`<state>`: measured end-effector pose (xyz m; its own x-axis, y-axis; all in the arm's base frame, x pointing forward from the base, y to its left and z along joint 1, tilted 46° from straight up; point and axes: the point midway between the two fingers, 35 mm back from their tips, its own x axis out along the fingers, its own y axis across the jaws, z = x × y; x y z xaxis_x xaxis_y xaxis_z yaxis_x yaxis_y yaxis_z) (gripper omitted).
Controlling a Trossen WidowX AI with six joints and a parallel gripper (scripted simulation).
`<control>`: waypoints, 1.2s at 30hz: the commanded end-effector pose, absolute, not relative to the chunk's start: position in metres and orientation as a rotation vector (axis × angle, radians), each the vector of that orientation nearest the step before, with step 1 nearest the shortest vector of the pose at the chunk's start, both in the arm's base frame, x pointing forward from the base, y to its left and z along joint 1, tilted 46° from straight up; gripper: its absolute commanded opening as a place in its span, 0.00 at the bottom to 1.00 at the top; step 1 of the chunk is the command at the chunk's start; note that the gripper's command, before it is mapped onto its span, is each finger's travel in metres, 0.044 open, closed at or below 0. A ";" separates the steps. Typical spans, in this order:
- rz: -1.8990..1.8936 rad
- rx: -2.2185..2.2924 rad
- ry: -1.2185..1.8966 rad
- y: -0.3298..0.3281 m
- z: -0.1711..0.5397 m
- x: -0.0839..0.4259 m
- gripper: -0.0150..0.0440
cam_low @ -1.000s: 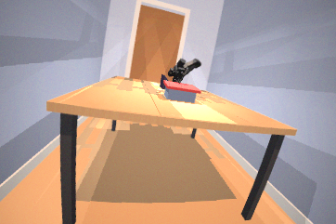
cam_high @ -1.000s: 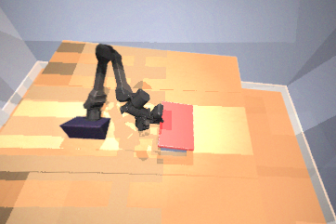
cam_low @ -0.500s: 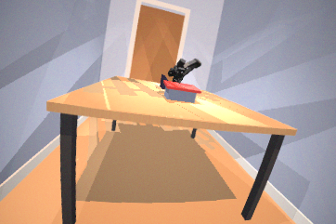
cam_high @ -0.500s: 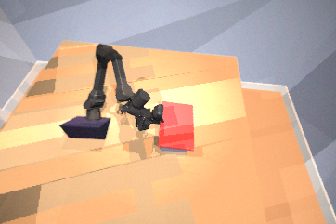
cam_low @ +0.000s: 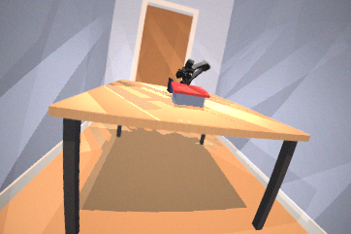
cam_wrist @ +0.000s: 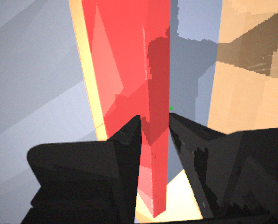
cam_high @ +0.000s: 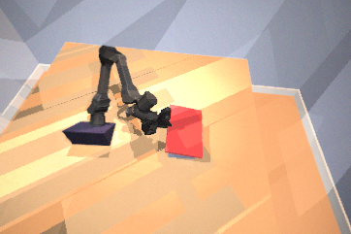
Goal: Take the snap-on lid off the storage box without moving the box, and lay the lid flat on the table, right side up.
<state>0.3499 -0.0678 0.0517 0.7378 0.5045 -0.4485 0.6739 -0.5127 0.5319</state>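
The red lid [cam_high: 186,134] [cam_low: 191,90] [cam_wrist: 125,45] lies over the top of the blue-grey storage box [cam_high: 181,156] [cam_low: 189,99] [cam_wrist: 192,90], right side up. Whether it is fully snapped on or slightly raised cannot be told. My gripper [cam_high: 169,117] [cam_wrist: 154,119] is shut on the lid's side rim, at the long edge facing the arm's base. In the wrist view one fingertip is over the lid's top side and the other is beside the rim, next to the box wall. The inside of the box is hidden.
The box stands on the wooden table [cam_high: 213,76] [cam_low: 111,103]. The arm's dark base [cam_high: 89,134] stands to the left of the box in the top view. The arm arches up from it and down to the box.
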 end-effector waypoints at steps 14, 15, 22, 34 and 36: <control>-0.299 2.223 0.873 -0.086 0.070 0.359 0.25; -0.299 2.223 0.873 -0.087 0.071 0.359 0.25; -0.299 2.223 0.872 -0.093 0.078 0.365 0.25; -0.299 2.222 0.872 -0.104 0.089 0.375 0.25; -0.299 2.222 0.872 -0.105 0.090 0.377 0.25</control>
<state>0.3732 -0.0994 0.0855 0.7377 0.5044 -0.4487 0.6740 -0.5134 0.5311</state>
